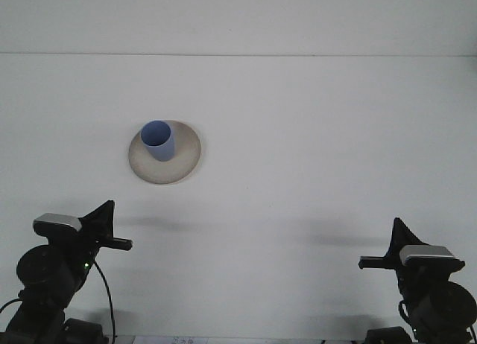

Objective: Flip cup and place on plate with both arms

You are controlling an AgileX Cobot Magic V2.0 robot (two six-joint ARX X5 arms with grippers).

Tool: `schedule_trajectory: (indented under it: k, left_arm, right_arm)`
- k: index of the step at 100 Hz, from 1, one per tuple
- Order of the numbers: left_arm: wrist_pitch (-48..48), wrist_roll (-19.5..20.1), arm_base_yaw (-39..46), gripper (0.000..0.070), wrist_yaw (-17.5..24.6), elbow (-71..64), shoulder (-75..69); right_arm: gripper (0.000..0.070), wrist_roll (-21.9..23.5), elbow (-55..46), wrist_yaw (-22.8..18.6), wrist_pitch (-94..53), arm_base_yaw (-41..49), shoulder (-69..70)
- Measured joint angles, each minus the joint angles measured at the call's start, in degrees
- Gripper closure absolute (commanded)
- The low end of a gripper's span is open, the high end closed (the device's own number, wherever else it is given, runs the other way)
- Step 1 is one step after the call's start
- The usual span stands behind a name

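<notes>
The white worktop [313, 150] carries only a beige plate [165, 161] at about ten o'clock from its centre. On the plate a blue cup [158, 140] stands upright, mouth up, axis vertical, toward the plate's far-left rim. The left claw [104, 228] sits at seven o'clock, the right claw [381, 253] at five; both are closed and empty.
</notes>
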Motion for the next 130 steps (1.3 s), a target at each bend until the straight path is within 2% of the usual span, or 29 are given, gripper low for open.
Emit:
schedule_trajectory:
  k: [48,63,83,104,130]
  left_arm:
    - [0.3,0.1,0.0,0.0688,-0.6,-0.1,-1.2]
    - [9.4,0.5,0.3,0.0688,-1.4,-3.7,-5.8]
    - [22.2,0.9,1.1,0.0688,-1.5,-18.4,-13.5]
    - [24.0,1.1,3.6,0.0688,-1.5,-28.4,-21.4]
    - [25.7,1.1,5.5,0.0688,-1.5,-31.4,-23.5]
  right_arm:
    - [0.07,0.0,0.0,0.0,0.0,0.0,0.0]
    - [0.07,0.0,0.0,0.0,0.0,0.0,0.0]
    - [0.07,0.0,0.0,0.0,0.0,0.0,0.0]
    - [0.07,0.0,0.0,0.0,0.0,0.0,0.0]
    - [0.07,0.0,0.0,0.0,0.1,0.0,0.0]
